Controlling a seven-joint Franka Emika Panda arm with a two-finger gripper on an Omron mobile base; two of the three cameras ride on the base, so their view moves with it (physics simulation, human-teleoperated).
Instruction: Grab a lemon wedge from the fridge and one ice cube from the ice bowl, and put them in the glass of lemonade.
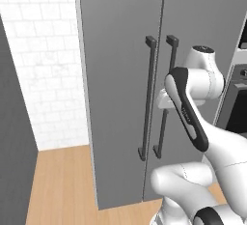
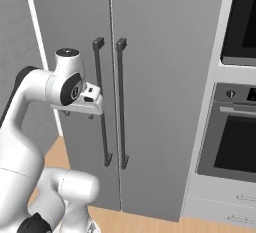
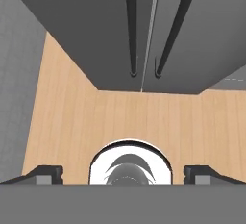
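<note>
Right now, scanning from the left, I see a white brick wall point(image 1: 46, 64) and wooden floor point(image 1: 60, 185) beside the fridge point(image 1: 120, 74). Its two grey doors are shut, the two dark bar handles point(image 2: 100, 102) running side by side down the middle seam. My claw point(image 3: 123, 174) hangs just in front of those handles, near the left one, pointing down at the floor, its fingers point(image 3: 45, 174) spread wide with nothing between them. Further right stands the light grey oven column point(image 2: 235, 142).
</note>
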